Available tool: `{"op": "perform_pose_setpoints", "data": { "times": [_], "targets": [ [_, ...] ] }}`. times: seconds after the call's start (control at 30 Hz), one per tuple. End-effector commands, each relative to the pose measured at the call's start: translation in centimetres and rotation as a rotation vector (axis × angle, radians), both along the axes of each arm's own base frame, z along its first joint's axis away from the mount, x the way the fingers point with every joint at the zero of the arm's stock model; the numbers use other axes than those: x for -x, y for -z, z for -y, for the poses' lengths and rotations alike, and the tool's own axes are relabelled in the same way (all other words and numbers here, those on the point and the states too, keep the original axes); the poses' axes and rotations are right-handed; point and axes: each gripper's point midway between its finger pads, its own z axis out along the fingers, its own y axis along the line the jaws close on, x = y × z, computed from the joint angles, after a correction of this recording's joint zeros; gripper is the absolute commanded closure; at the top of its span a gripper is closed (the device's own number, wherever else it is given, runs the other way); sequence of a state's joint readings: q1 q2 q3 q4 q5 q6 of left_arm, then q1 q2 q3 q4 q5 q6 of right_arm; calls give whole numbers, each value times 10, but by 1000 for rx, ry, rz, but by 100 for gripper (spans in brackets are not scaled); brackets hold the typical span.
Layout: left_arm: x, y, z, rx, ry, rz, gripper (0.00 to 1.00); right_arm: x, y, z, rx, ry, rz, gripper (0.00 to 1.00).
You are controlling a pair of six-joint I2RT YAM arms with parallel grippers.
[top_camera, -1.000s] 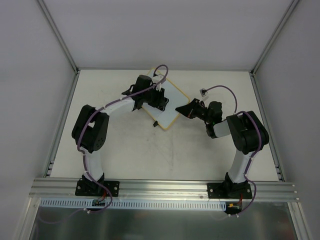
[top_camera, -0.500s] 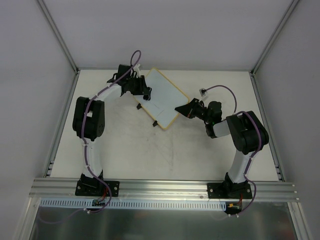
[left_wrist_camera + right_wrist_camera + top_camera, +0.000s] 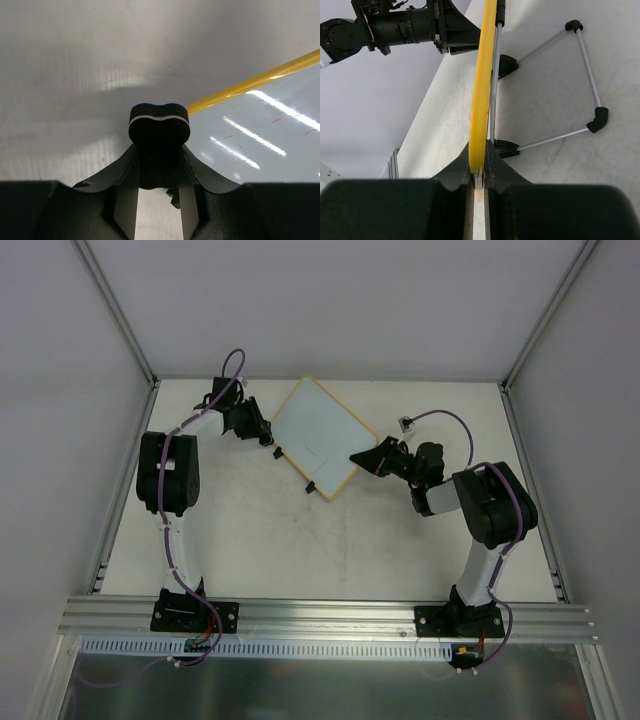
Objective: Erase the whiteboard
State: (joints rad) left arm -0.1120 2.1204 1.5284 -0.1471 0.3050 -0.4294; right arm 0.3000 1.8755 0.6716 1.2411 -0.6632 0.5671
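Observation:
The whiteboard (image 3: 322, 432), white with a yellow rim, stands tilted at the back middle of the table on a wire stand (image 3: 555, 85) with black clips. My right gripper (image 3: 366, 458) is shut on its right rim; in the right wrist view the yellow rim (image 3: 482, 85) sits pinched in the gripper (image 3: 479, 167). My left gripper (image 3: 264, 432) is over the table just left of the board, shut on a black eraser (image 3: 159, 122) with a thin white stripe. The board's rim (image 3: 260, 80) and face (image 3: 270, 135), with faint red specks, lie to the eraser's right.
A small connector on a purple cable (image 3: 405, 424) lies right of the board. White walls with metal posts (image 3: 115, 310) enclose the table. An aluminium rail (image 3: 320, 615) runs along the near edge. The left arm (image 3: 395, 27) shows beyond the board.
My left gripper has swept leftward with the eraser, from over the board's face to the table beside its left edge. The right arm has not moved.

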Motion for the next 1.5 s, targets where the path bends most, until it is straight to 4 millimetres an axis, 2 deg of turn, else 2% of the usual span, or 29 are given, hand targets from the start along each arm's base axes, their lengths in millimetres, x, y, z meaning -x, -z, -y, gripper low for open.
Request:
{"op": "perform_pose_setpoints", "data": {
  "times": [0.0, 0.3, 0.43, 0.47, 0.53, 0.73, 0.93, 1.07, 1.23, 1.27, 1.47],
  "targets": [
    [4, 11, 5, -5, -17, -49, 100, 19, -74, -21, -105, -147, 318, 100],
    [-5, -32, 39, -12, 16, 51, 100, 19, -73, -22, -106, -149, 315, 100],
    [-10, -44, 66, -14, 37, 87, 100, 19, -72, -22, -106, -149, 314, 100],
    [-15, -52, 72, -7, 40, 106, 100, 19, -73, -22, -106, -150, 315, 100],
    [-19, -50, 82, -8, 39, 110, 100, 19, -72, -22, -105, -152, 314, 100],
    [-39, -72, 114, 20, 64, 178, 100, 19, -72, -22, -106, -150, 312, 100],
    [-53, -108, 137, 53, 100, 266, 100, 19, -74, -22, -109, -154, 314, 100],
    [-55, -114, 137, 56, 97, 279, 100, 19, -74, -22, -109, -154, 313, 100],
    [-47, -93, 122, -15, 64, 249, 100, 19, -74, -22, -109, -154, 313, 100],
    [-43, -81, 116, -44, 51, 228, 100, 19, -73, -22, -109, -154, 311, 100],
    [-27, -61, 91, -139, -2, 200, 100, 20, -75, -22, -110, -151, 314, 100]
  ]
}}
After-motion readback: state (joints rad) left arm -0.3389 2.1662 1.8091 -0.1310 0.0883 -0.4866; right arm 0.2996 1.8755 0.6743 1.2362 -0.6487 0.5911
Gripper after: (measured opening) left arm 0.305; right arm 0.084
